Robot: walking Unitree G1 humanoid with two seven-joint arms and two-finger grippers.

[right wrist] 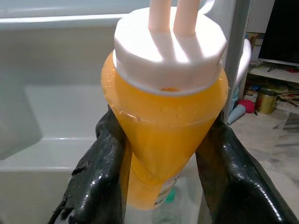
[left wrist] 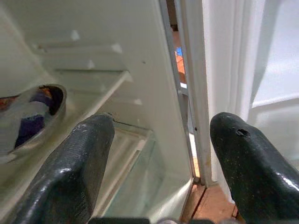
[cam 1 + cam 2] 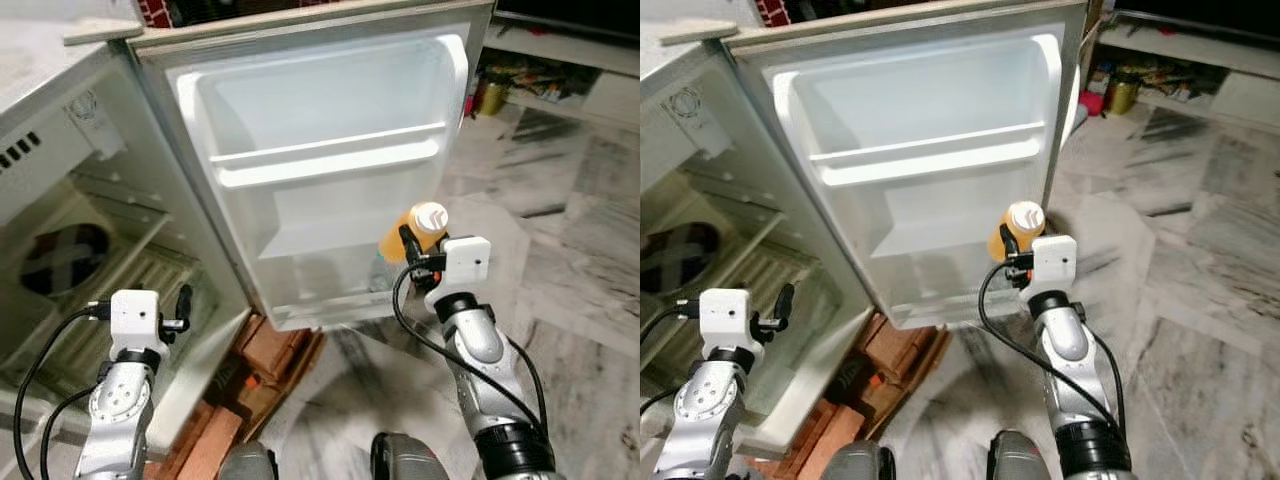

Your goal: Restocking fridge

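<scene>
Your right arm is reaching forward, wrist raised, its right pincer (image 3: 408, 243) squeezing both black fingers (image 1: 100, 177) around a load. Your left arm is hanging lower, left pincer (image 3: 184, 305) spread wide, gripping nothing.

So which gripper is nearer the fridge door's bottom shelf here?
Right. The right gripper, shut on the orange bottle, hangs just in front of the door's bottom shelf. The left gripper, open, sits off toward the fridge's main compartment.
</scene>
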